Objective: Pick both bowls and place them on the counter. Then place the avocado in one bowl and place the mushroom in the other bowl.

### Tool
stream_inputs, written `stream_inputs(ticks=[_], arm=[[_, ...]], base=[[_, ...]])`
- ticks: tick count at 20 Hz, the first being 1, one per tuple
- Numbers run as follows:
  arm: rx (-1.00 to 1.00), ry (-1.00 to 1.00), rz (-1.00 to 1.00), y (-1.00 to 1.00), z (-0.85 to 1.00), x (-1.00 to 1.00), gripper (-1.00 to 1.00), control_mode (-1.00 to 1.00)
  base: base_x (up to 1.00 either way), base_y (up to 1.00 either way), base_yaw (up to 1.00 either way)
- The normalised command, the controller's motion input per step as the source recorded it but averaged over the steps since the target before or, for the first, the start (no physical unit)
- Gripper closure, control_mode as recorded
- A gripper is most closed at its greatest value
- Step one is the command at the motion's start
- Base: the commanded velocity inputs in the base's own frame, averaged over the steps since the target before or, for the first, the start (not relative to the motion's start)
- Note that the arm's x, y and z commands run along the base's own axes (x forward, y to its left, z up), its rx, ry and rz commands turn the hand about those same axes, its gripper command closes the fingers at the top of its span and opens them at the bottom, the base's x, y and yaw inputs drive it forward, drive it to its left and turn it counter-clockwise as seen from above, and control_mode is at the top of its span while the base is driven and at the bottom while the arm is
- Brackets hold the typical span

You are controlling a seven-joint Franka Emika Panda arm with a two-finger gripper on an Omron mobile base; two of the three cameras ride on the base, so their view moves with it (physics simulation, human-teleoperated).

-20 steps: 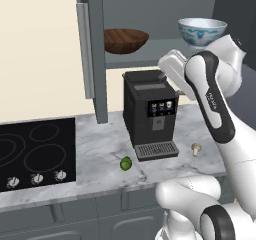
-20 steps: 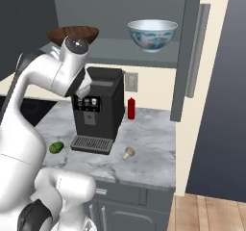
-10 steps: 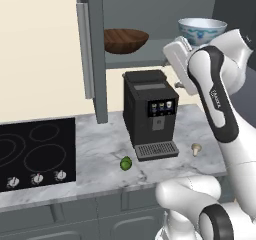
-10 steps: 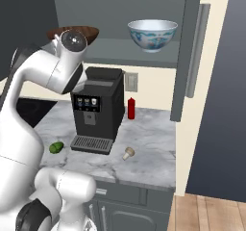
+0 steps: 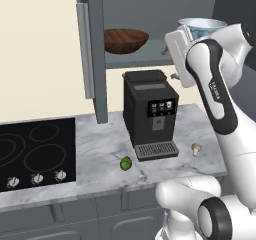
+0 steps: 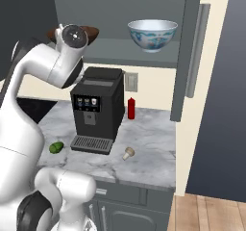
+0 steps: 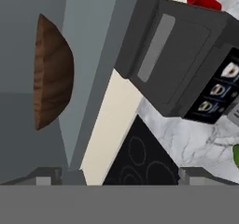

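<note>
The dark brown wooden bowl (image 5: 126,40) rests on the open cabinet shelf, left of the white bowl with blue pattern (image 6: 153,34). My hand (image 5: 176,54) is raised to shelf height between them, in front of the shelf edge. In the hand view the wooden bowl (image 7: 53,73) sits at the left, and my gripper (image 7: 125,174) is open with nothing between its fingertips (image 7: 49,175). The green avocado (image 5: 125,163) lies on the marble counter (image 5: 100,149) left of the drip tray. The beige mushroom (image 5: 196,147) lies to its right. The arm covers part of the white bowl (image 5: 200,26).
A black coffee machine (image 5: 150,114) stands on the counter under the shelf. A red bottle (image 6: 130,108) stands behind it by the wall. The black cooktop (image 5: 30,154) is to the left. Open grey cabinet doors (image 5: 92,49) (image 6: 192,47) flank the shelf.
My hand has risen a little toward the shelf edge. The bowls, avocado and mushroom have not moved.
</note>
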Motion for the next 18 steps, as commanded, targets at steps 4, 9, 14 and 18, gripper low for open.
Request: stream_inputs(ticks=[4,9,14,18], arm=[[0.09,0.00,0.00,0.06,0.20,0.36,-1.00,-1.00],[0.08,0.00,0.00,0.11,0.21,0.45,-1.00,-1.00],[0.07,0.01,0.00,0.17,0.17,0.48,-1.00,-1.00],[0.02,0.08,0.00,0.06,0.07,0.52,-1.00,-1.00]], base=[[0.00,0.00,0.00],[0.00,0.00,0.00],[0.00,0.00,0.00],[0.00,0.00,0.00]])
